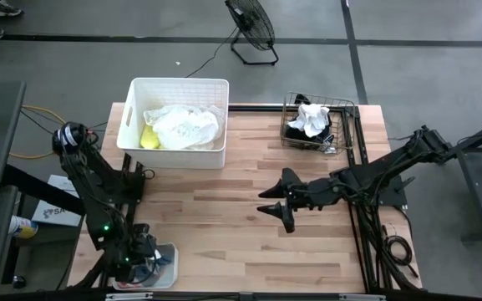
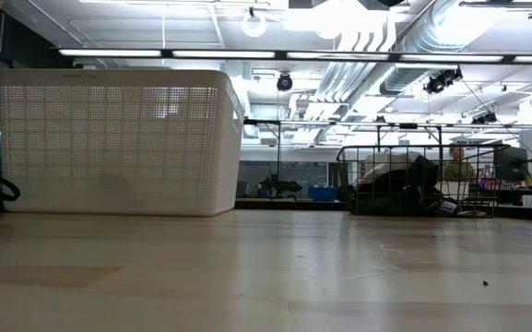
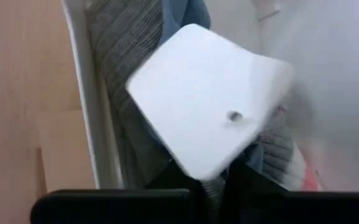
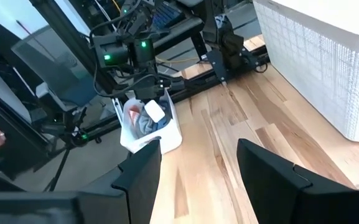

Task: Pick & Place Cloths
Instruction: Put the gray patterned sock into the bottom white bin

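Two hands — left hand (image 1: 140,266) pinched shut in small bin (image 1: 170,252), right hand (image 1: 281,203) spread mid-table (image 1: 224,226).

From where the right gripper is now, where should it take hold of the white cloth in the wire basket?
Grip the raised, crumpled top of the white cloth, coming straight down from above. It lies bunched on dark items inside the wire basket, whose walls block any sideways approach. The right gripper is open over bare table, so it must first travel to the basket.

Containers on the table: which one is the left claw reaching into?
The small white bin at the table's front left corner. The left claw is down inside it, unlike the big white basket and wire basket at the back.
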Available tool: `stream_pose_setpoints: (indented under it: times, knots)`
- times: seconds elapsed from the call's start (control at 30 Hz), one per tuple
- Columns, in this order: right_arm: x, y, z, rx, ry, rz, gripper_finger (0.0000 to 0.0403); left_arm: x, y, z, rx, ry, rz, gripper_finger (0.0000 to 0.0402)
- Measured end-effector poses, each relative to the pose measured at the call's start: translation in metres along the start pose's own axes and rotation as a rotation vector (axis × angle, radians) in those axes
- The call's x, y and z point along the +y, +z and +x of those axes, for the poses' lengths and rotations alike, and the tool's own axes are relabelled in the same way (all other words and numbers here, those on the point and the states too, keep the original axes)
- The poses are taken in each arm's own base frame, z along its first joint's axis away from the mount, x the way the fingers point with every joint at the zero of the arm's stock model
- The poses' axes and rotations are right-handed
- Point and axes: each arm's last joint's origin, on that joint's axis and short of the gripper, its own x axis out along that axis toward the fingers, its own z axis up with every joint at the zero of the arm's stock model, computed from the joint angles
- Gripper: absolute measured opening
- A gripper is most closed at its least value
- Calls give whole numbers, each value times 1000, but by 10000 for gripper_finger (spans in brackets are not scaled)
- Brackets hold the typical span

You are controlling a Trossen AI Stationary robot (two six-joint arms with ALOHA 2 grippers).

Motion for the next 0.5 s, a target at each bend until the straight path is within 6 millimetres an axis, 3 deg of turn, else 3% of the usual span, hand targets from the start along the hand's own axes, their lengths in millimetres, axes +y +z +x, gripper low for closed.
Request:
stream_pose_setpoints:
  times: [0.5]
  knots:
    - [-9,-3,2,51,-56,-19,204,-7,2,16,-13,-25,-5,8]
